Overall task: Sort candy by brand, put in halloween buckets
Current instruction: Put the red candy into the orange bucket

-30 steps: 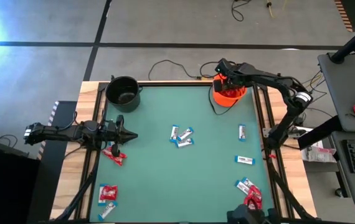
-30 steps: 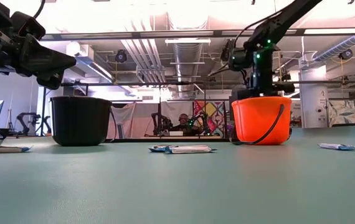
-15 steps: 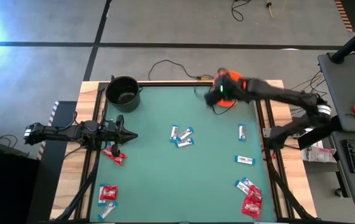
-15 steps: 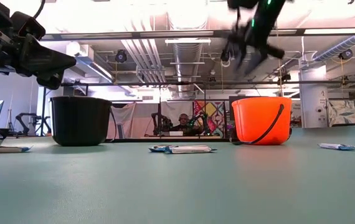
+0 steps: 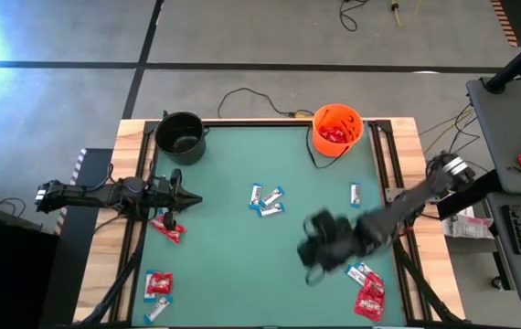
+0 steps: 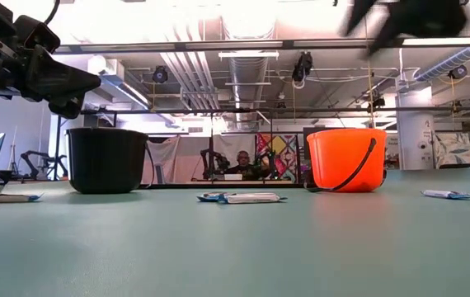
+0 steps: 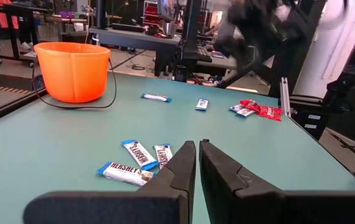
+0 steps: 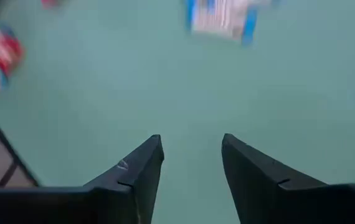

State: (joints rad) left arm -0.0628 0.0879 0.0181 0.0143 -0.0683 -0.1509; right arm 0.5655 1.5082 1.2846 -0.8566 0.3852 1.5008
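The orange bucket (image 5: 336, 131) stands at the far right corner with red packets inside; the black bucket (image 5: 181, 135) stands at the far left. White-and-blue bars (image 5: 267, 199) lie mid-table, with single ones (image 5: 356, 194) (image 5: 359, 235) to the right. Red packets lie near the left edge (image 5: 167, 228) (image 5: 158, 285) and in the near right corner (image 5: 367, 289). My left gripper (image 5: 196, 199) (image 7: 197, 144) hovers shut at the left edge. My right gripper (image 5: 317, 251) (image 8: 190, 140) is open and empty above bare table, right of centre, blurred by motion.
A black cable runs behind the far edge of the table. Wooden rails (image 5: 389, 174) border the green mat on the left and right. A person sits in the room behind the table in the low view (image 6: 242, 162). The mat's middle near part holds no objects.
My right gripper has left the orange bucket, risen above it and swung quickly toward the near edge, ending over the mat right of centre. The left arm has kept still. No candy on the table has moved.
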